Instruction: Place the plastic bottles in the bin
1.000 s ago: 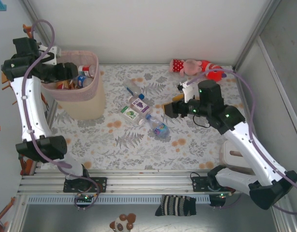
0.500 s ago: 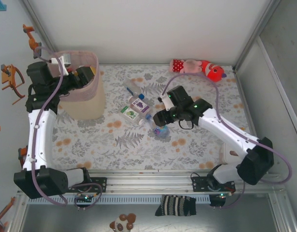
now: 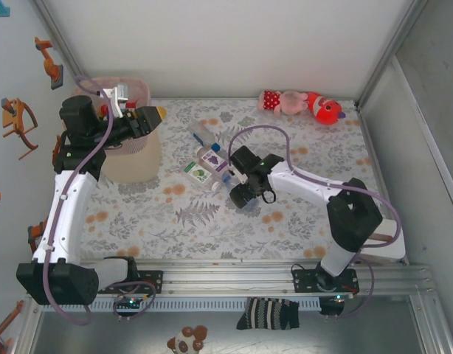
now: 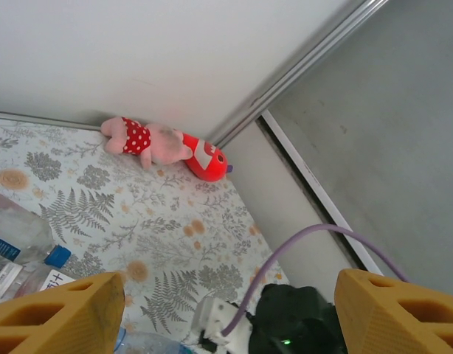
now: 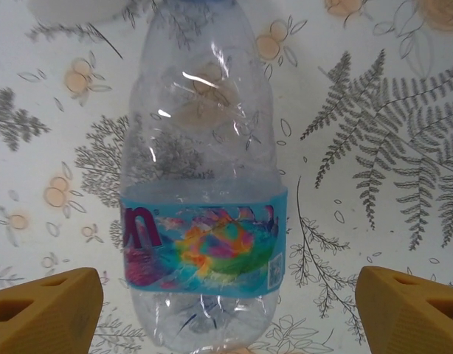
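Note:
A clear plastic bottle point(image 5: 204, 221) with a blue rainbow label lies on the fern-print mat, straddled by my right gripper point(image 5: 226, 313), which is open with a finger on either side and no contact. From above, that gripper point(image 3: 241, 195) covers the bottle. Three more bottles lie just beyond it: a blue-capped clear one point(image 3: 203, 135), a purple-and-white labelled one point(image 3: 212, 159) and a green-labelled one point(image 3: 199, 172). The pale pink bin point(image 3: 130, 158) stands at the far left. My left gripper point(image 3: 147, 116) hovers at the bin's right rim, open and empty point(image 4: 226, 317).
A pink-and-red plush toy point(image 3: 300, 103) lies against the back wall. Metal frame posts and walls close in the left, back and right sides. A striped sock point(image 3: 267, 313) lies off the table, in front of the arm bases.
My left gripper has swung out from over the bin toward the right. My right gripper has moved left and down over the blue-labelled bottle and opened wider.

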Available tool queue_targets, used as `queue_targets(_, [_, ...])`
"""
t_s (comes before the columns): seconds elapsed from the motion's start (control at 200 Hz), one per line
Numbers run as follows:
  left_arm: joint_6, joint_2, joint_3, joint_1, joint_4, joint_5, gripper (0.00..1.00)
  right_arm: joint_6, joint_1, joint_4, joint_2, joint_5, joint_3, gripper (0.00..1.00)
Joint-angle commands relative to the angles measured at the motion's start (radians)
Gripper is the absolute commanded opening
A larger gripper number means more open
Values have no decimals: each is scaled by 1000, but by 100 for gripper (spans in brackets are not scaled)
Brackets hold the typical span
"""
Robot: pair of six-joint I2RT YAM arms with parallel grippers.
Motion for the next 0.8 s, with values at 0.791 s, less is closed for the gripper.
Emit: queue_targets(0.791, [3,8,-30,-52,40,-11,75,-32,20,46,117,-16,-6,71])
